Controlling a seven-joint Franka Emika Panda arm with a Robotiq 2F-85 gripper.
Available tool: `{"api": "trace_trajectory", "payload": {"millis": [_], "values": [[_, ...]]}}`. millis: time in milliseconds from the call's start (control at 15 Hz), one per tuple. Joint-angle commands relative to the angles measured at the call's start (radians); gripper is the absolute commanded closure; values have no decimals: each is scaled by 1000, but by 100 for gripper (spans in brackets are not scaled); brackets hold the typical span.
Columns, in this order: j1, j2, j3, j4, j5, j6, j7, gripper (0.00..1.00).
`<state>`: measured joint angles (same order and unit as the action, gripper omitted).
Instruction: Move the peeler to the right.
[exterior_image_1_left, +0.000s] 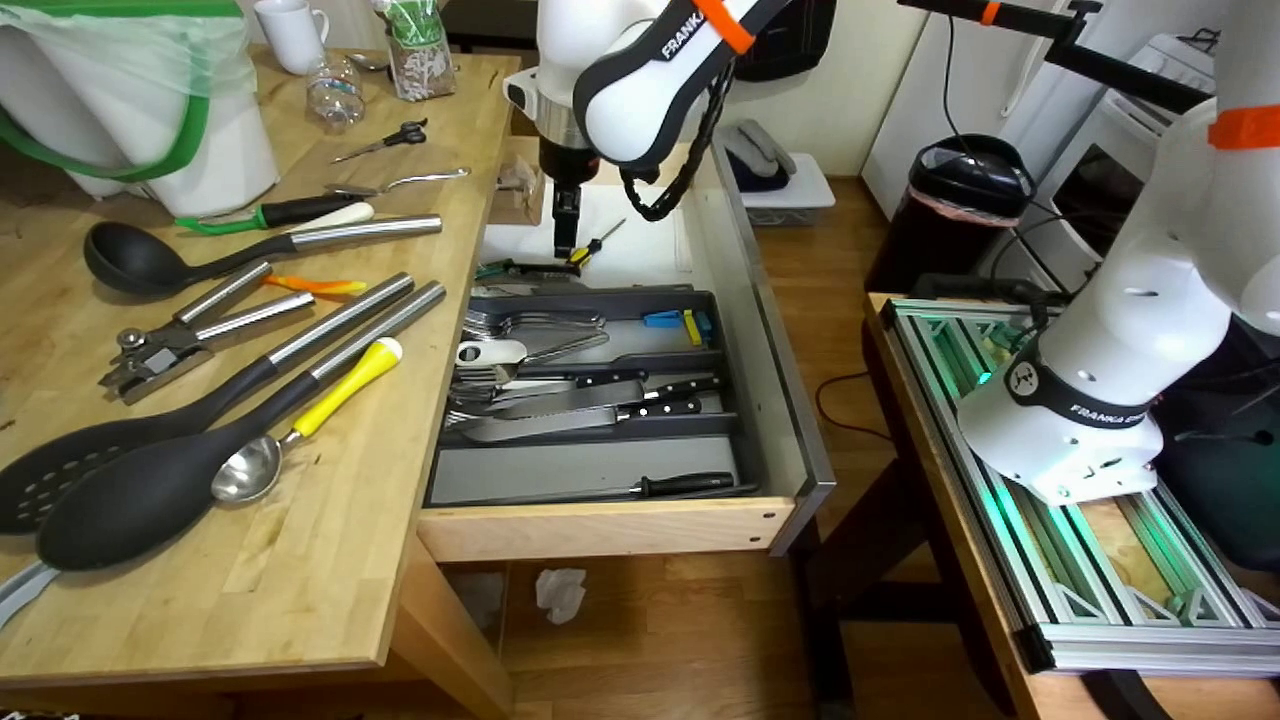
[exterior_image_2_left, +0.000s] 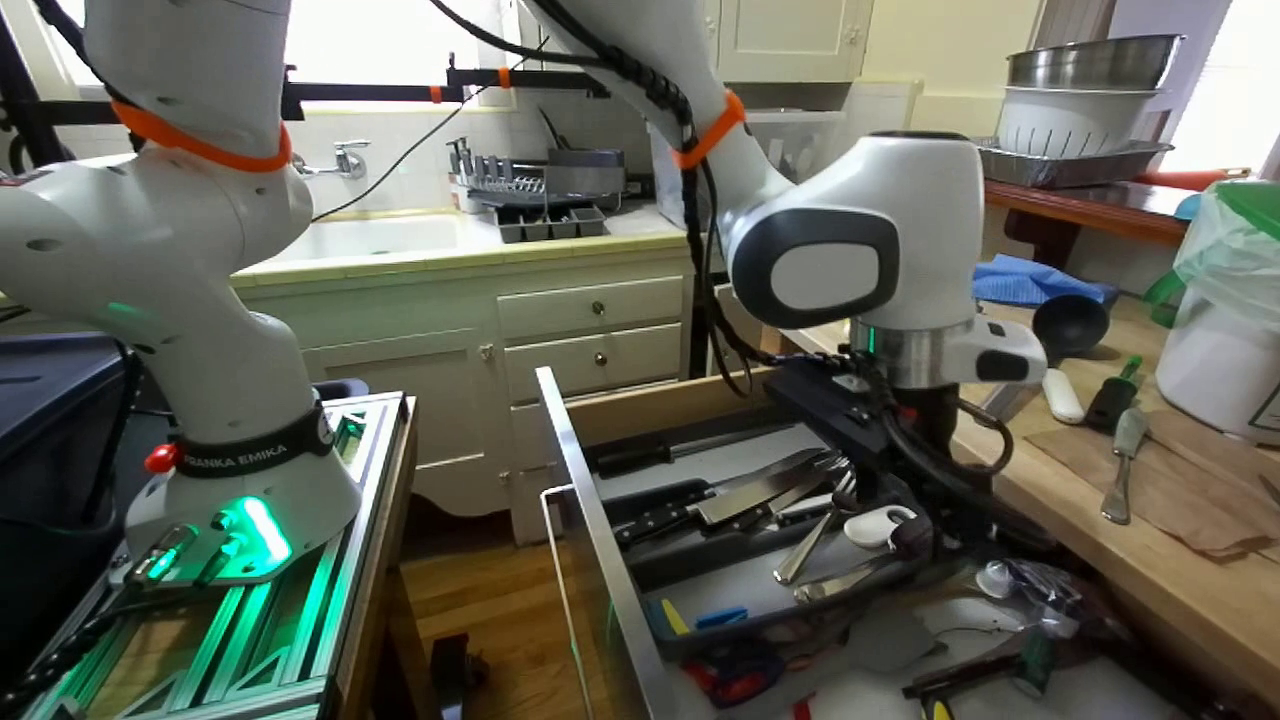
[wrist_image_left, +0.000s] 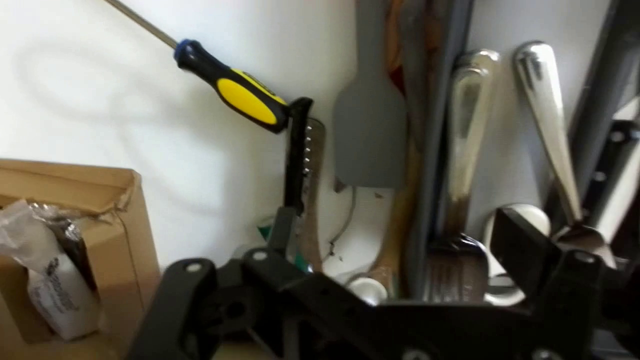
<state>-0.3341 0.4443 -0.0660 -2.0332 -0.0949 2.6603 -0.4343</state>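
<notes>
Grey, the divided tray (exterior_image_1_left: 590, 463) separates knives (exterior_image_1_left: 590, 400) from the sharpening rod (exterior_image_1_left: 688, 484), presumably for sorting; the gripper (wrist_image_left: 397, 220) is empty, fingers spread, likely for grasp clearance.

There is one mug (exterior_image_1_left: 287, 38), one ladle (exterior_image_1_left: 278, 245), one can opener (exterior_image_1_left: 170, 345), one screwdriver (wrist_image_left: 245, 97) and three black-handled knives (exterior_image_1_left: 655, 409).

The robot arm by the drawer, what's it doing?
The robot arm hangs over an open drawer with lots of kitchen things in it. Its pincer is open and doesn't seem to hold anything. A grey spatula and a yellow-and-black screwdriver lie in the drawer. It's meant to move a peeler to the right, but I can't tell for sure which thing that is.
</notes>
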Motion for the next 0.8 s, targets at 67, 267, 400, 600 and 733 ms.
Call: {"api": "trace_trajectory", "payload": {"millis": [67, 267, 400, 600, 733], "values": [[13, -143, 64, -124, 46, -36, -82, 0], [40, -127, 49, -101, 40, -19, -63, 0], [48, -147, 52, -118, 48, -19, -71, 0], [48, -151, 52, -123, 49, -19, -77, 0], [48, -151, 52, -124, 50, -19, -79, 0]]}}
